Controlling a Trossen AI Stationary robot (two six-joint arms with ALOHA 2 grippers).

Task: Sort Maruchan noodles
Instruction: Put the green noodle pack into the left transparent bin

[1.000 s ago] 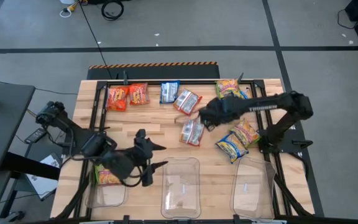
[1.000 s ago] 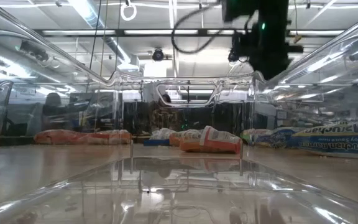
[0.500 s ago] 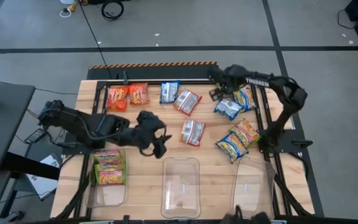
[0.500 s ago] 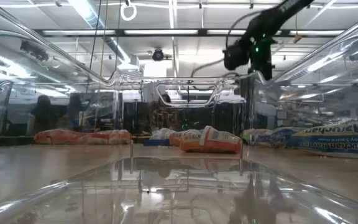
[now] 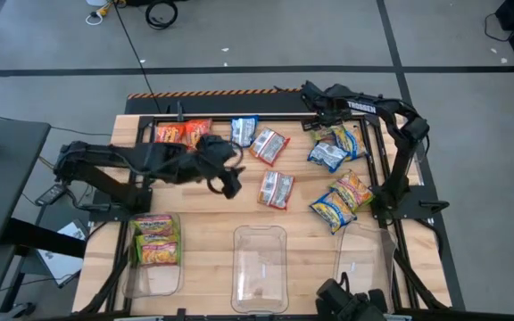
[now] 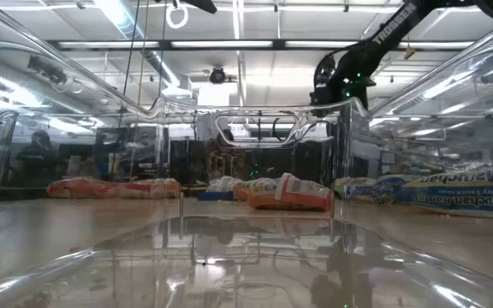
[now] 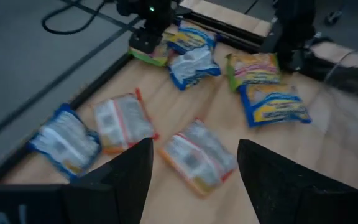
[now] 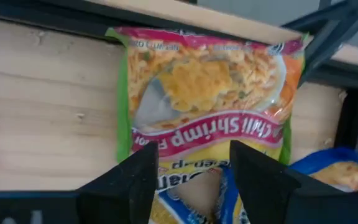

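Observation:
Maruchan noodle packets lie flat on the wooden table [image 5: 203, 223]. My right gripper [image 8: 191, 180] stands open above a green-edged packet [image 8: 204, 99] at the far right [image 5: 325, 134], pointing steeply down, with nothing between its fingers. A blue packet [image 8: 328, 174] lies beside that one. My left gripper [image 7: 191, 186] hovers open over the table's middle [image 5: 228, 183], above an orange-edged packet [image 7: 197, 155]. Two more green packets [image 5: 156, 239] lie in the left clear bin [image 5: 150, 278].
Two more clear bins [image 5: 259, 267] [image 5: 361, 267] stand at the near edge. Orange packets [image 5: 169, 134], a blue one [image 5: 244, 131] and others [image 5: 269, 145] [image 5: 277, 189] lie along the far half. Blue-and-yellow and green ones [image 5: 333, 211] [image 5: 352, 187] lie at the right. A black frame rail [image 5: 239, 116] borders the far edge.
My left gripper has swung from between the left and middle bins at the near edge toward the far edge and the table's middle. My right gripper has swept from the middle to the far right corner, turning about its own line, and now stands over the green-edged packet.

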